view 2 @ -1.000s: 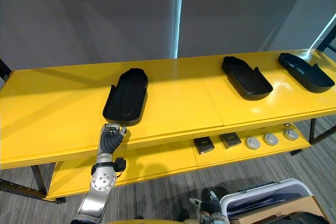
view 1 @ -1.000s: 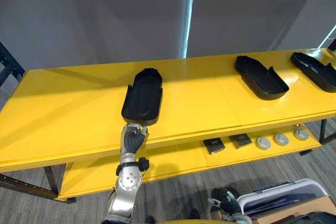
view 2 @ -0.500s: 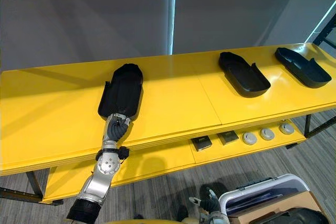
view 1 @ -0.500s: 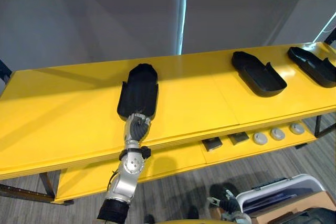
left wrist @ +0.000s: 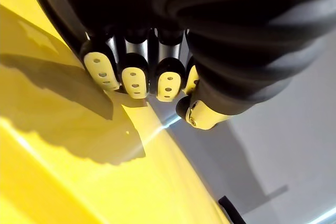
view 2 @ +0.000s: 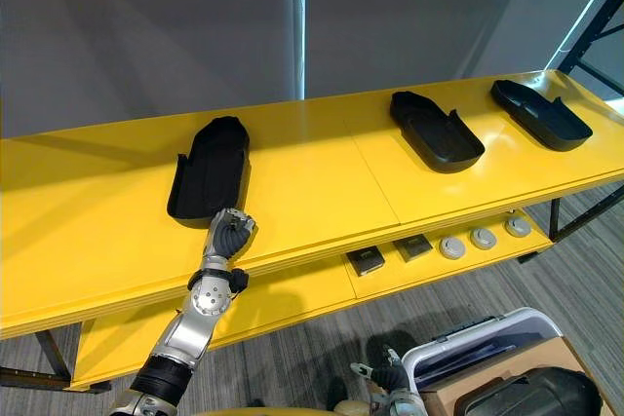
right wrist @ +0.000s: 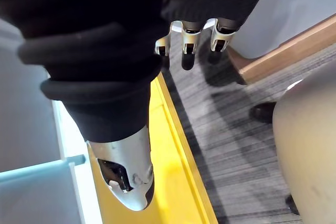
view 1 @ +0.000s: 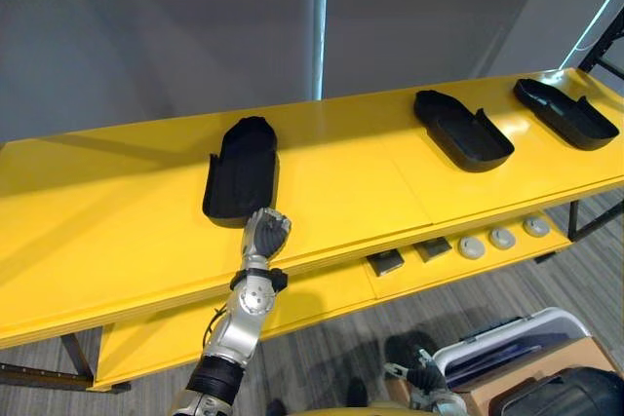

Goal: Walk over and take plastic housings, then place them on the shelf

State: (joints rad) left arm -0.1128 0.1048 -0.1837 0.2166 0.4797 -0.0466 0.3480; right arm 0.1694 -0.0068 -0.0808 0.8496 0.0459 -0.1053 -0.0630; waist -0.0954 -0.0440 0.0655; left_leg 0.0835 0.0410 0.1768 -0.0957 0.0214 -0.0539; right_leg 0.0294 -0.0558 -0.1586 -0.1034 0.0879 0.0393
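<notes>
Housing [view 1: 242,170], oblong black plastic, lies near the yellow shelf's [view 1: 97,211] back edge; fisted, empty left robot hand [view 1: 265,234] beside it.

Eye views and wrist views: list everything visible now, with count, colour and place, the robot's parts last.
Plastic housings: three, black, on the shelf's top board; one at the left, two toward the right.
Shelf: one, yellow, two boards, across the view.
Square parts: two, dark, lower board.
Round parts: three, grey, lower board, right of the squares.
Bin: one, white, floor at lower right.
Cardboard box: one, brown, beside the bin.
Left hand: fingers curled, at the left housing's near end.
Right hand: fingers relaxed, low over the floor.
</notes>
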